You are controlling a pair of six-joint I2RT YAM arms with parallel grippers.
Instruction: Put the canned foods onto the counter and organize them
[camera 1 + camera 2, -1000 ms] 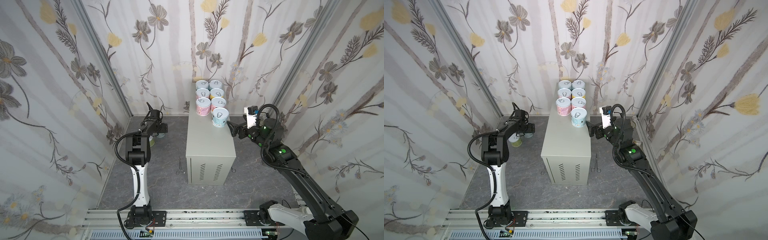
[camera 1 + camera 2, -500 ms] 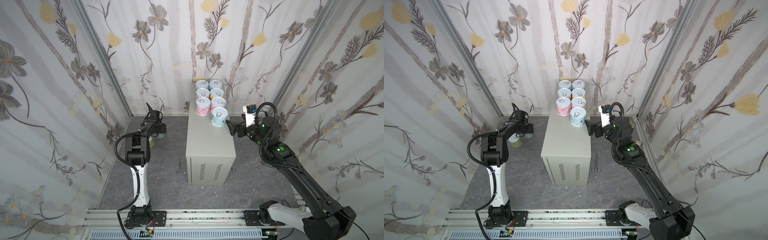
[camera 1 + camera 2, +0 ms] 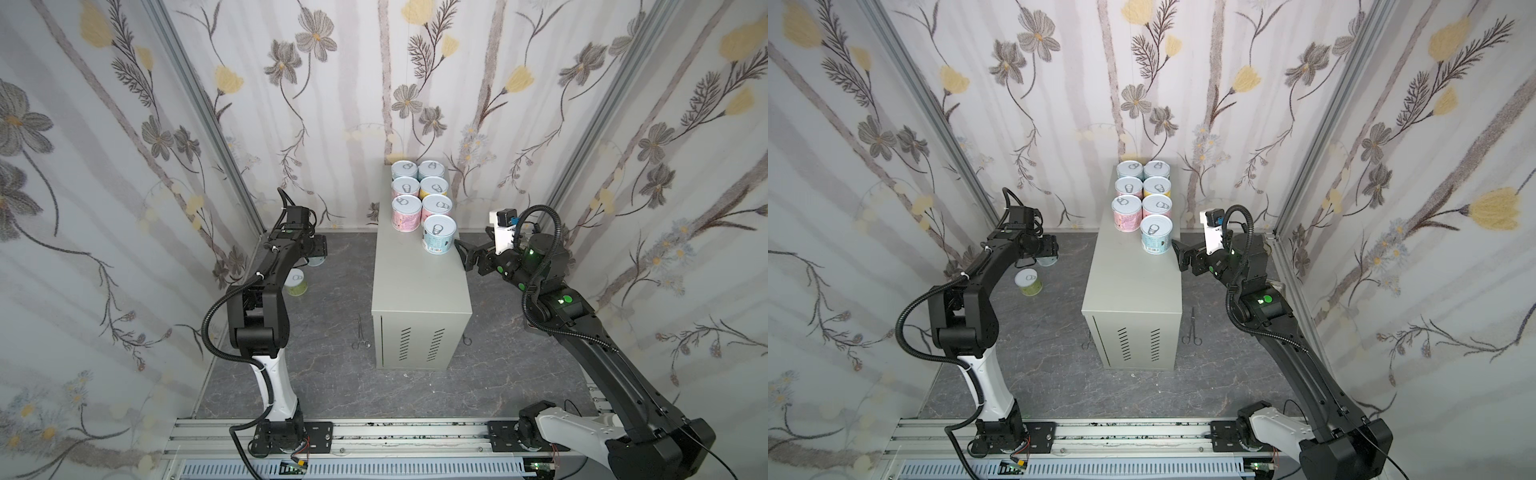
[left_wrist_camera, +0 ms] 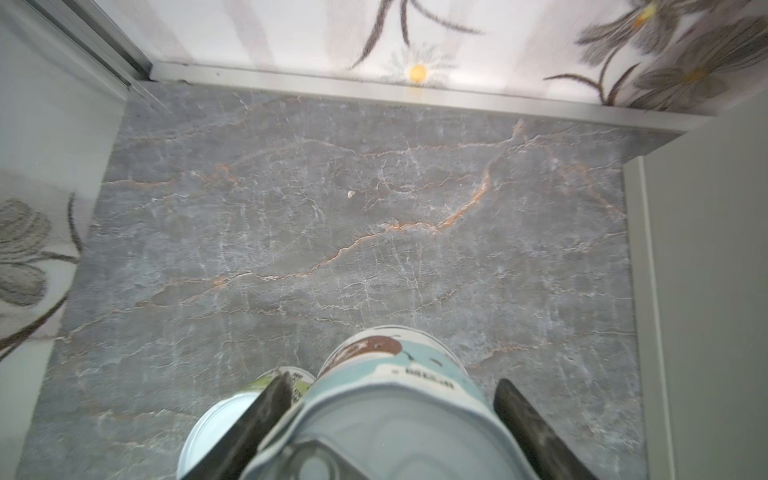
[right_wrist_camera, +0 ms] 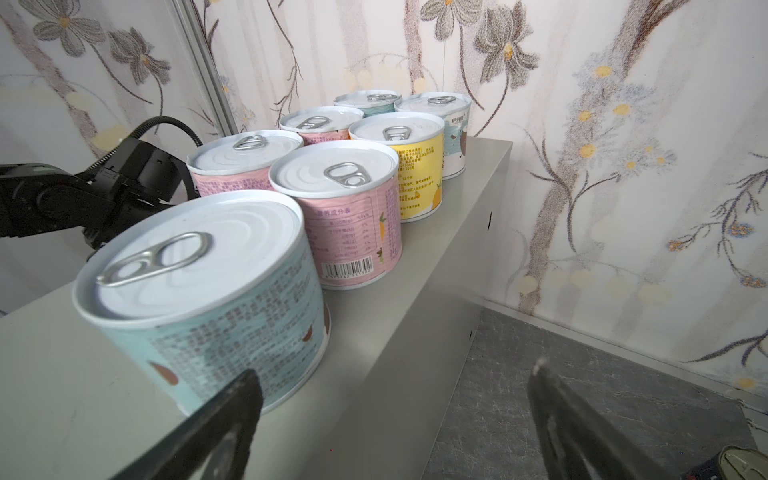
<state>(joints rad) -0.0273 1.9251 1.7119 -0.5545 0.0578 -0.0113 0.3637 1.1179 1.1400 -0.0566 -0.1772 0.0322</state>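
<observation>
Up off the floor [image 4: 332, 208], an upright blue can [image 4: 399, 419] is clamped in the left pincer [image 4: 395, 380], the tabletop [image 3: 419, 282] with seven cans [image 3: 419, 195] lying to its right; the right pincer [image 5: 393, 369] is held apart.

Your L gripper [image 4: 392, 380], wider a sec ago, now has its jaws drawn in against the blue can [image 4: 399, 419] above the far-left floor [image 4: 332, 208].

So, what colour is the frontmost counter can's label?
Pale blue; the can shows best in the right wrist view.
</observation>
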